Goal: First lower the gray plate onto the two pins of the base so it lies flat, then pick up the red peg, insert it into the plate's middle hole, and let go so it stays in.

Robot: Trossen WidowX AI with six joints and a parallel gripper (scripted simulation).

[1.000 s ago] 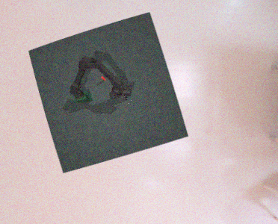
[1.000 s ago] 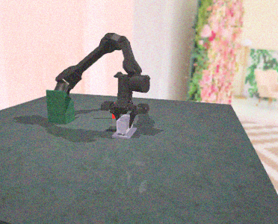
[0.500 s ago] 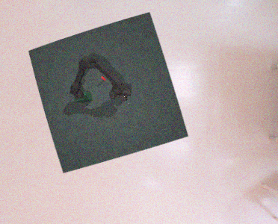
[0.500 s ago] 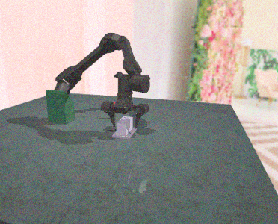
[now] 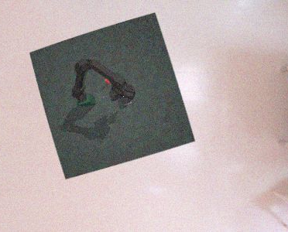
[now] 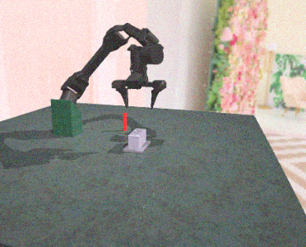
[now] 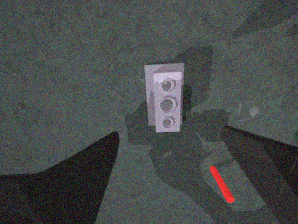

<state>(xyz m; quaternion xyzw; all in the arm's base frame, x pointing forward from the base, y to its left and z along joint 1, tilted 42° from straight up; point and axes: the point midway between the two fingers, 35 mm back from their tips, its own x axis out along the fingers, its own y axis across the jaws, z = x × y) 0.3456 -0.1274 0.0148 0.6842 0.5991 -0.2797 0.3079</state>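
Observation:
The gray plate (image 6: 136, 140) (image 7: 168, 94) appears as a pale block lying level on the base (image 6: 134, 150) (image 7: 149, 75), whose thin rim shows around its foot. In the wrist view pale round shapes show in its two outer holes; the middle hole (image 7: 168, 104) looks the same. Whether any small gap is left under the plate cannot be told. The red peg (image 5: 107, 81) (image 6: 125, 122) (image 7: 222, 185) stands upright beside the base, apart from it. My gripper (image 6: 139, 108) (image 7: 169, 133) is wide open and empty, high above the plate, touching neither plate nor peg.
A green block (image 5: 87, 100) (image 6: 64, 119) stands at the arm's foot. The dark table top (image 5: 156, 127) (image 6: 173, 185) bears shadows of the arm, some around the base and peg. The table's edges lie well away from the plate and peg.

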